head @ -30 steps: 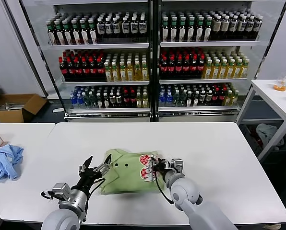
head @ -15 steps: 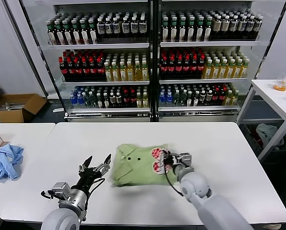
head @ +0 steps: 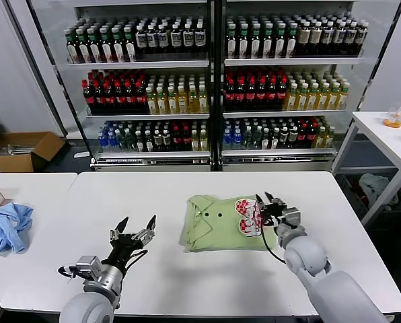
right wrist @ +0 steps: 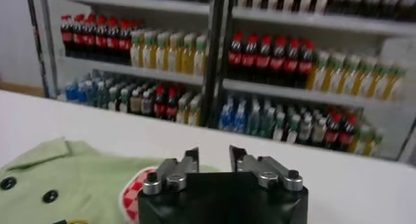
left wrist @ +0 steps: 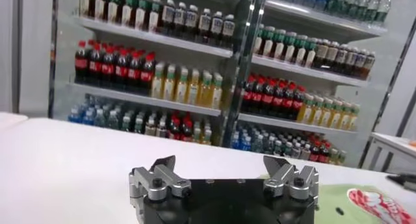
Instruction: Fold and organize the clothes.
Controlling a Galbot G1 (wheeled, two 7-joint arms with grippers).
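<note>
The polo shirt (head: 221, 223) lies folded on the worktop (head: 321, 195), right of centre. The right gripper (head: 264, 210) is opening above its edge by the chest print (head: 248, 218) (jaws partly open in the wrist view). The left gripper (head: 134, 229) hovers well apart, jaws spread. Risk: one-sided pulling may drag the layers apart, undoing the fold.

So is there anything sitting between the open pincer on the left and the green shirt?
No. Only bare white table lies between the open left pincer and the folded light green cotton polo shirt. The right pincer is above the shirt's right end.
</note>
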